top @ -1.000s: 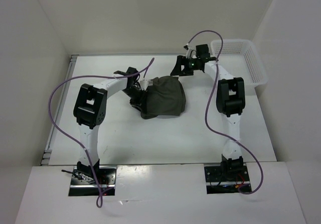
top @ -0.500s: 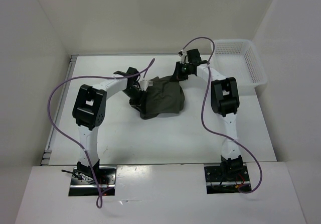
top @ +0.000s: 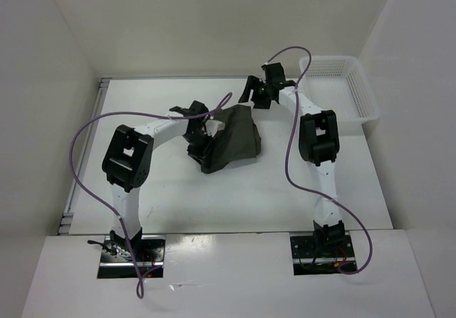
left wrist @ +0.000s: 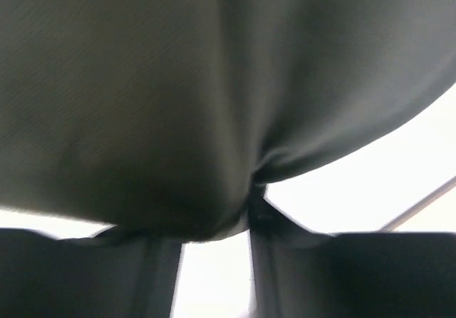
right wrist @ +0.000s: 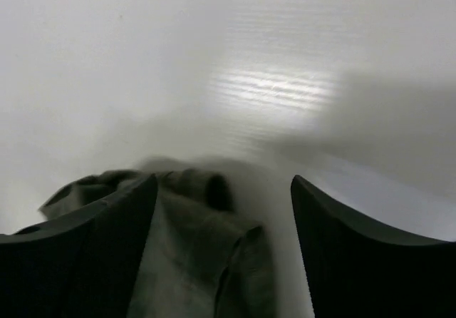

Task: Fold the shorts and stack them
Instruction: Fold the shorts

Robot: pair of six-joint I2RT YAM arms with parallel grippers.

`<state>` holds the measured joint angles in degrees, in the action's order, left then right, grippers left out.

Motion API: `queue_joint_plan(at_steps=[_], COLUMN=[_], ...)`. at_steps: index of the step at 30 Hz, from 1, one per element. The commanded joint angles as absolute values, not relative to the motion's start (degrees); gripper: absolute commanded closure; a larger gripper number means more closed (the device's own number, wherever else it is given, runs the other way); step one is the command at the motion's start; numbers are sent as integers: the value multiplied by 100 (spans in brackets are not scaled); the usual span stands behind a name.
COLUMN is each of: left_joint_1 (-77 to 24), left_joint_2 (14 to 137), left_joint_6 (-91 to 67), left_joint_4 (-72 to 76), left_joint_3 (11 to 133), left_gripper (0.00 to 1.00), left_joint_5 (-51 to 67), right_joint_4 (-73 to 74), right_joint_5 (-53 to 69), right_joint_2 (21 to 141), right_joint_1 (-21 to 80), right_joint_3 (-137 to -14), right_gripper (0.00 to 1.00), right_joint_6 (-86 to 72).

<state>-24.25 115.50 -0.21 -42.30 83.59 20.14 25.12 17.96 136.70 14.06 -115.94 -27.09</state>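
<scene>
1. The shorts (top: pixel 231 141) are bunched mid-table (top: pixel 178 190), left edge raised.
2. The left gripper (left wrist: pixel 214 241) is partly open at that edge; the right gripper (right wrist: pixel 224 180) is spread above the far corner, grasping nothing.
3. The fold may be dragged askew if only one side is pulled.

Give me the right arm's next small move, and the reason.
Probably lower the right gripper a little and close it on the far corner of the shorts. Its fingers stand open with that bunched edge between them, not gripped, while the left gripper is partly open at the fabric on the other side.
</scene>
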Motion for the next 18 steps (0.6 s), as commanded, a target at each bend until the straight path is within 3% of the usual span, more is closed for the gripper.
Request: queue_joint_plan(at_steps=[1,2,4,6,11,18], left_joint_1=[-2487,-2487,-2339,-2058,-1512,-915], left_joint_2=[11557,11558,11558,11558,11338,12109], left_joint_6=[0,0,0,0,0,0], left_joint_4=[-5211,-5273,-5395,-5536,-5924,-5292], left_joint_3=[8296,8375,8673,8972,9948,10169], left_gripper=[51,36,23,4,0,0], left_joint_5=[1969,2108,2240,2574,3208,2832], right_joint_4=[1890,1890,1890,1942,2275,3216], right_joint_5=[1783,1967,2091,2319,3048,4174], right_joint_2=[13562,13509,13370,13176,12578,11673], right_joint_1=[1213,1213,1213,1160,757,694], right_joint_3=[-11408,-11408,-11408,-11558,-11216,-9169], right_gripper=[17,9,6,4,4,10], right_joint_6=[-2339,-2225,-1875,-1462,-872,1071])
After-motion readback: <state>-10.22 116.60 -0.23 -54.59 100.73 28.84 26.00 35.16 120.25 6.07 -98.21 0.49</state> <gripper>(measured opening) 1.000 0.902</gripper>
